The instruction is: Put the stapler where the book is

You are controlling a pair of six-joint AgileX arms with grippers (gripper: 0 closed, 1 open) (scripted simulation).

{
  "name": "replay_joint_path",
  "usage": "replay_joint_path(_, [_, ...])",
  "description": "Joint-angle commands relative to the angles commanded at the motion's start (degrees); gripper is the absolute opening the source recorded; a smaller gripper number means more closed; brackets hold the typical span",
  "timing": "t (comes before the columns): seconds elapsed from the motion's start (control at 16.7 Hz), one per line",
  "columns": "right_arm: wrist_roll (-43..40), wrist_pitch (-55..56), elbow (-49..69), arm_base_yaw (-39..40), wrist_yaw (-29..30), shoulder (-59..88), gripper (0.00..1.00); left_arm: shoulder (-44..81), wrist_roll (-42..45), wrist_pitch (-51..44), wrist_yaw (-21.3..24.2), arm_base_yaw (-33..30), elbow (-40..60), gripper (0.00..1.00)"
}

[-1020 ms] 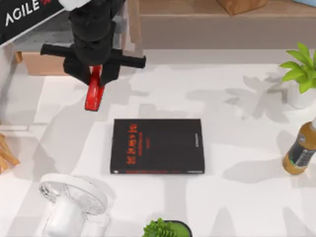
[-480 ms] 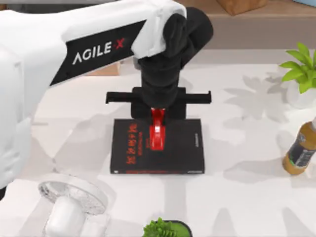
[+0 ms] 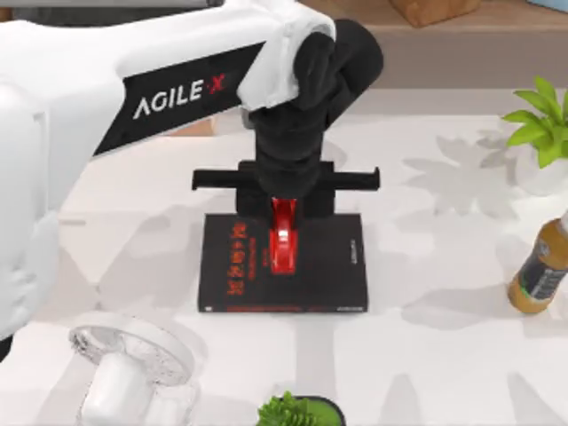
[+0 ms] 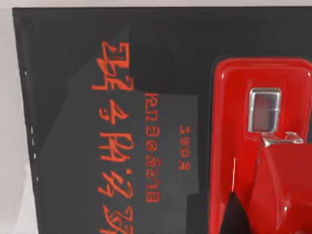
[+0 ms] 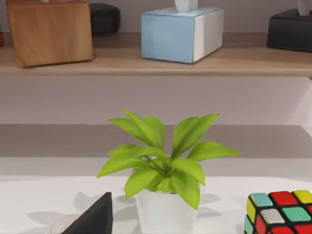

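White tabletop spreads under us, its near edge carrying a clear fan (image 3: 124,364) and a small green plant (image 3: 297,413). Just beyond lies the book (image 3: 282,262), flat and black with red lettering. Our left gripper (image 3: 282,213) hangs over its far half, clenched on the stapler (image 3: 283,238), whose red body points down the cover. From the left wrist view the stapler (image 4: 258,146) sits very close to the cover (image 4: 122,97); we cannot tell whether it touches. If we let go while it is tilted or lifted, it could tip or skid off the smooth cover. Farther right stand a bottle (image 3: 539,266) and a potted plant (image 3: 541,133). Our right arm is parked off the table's right side.
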Motion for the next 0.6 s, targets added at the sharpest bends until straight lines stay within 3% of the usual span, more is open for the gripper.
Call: replay_joint_path(0.6, [0.0,0.0,0.0,0.0,0.0,0.0,1.0,1.5,0.2,4.7,0.1,0.1,-3.5,0.0])
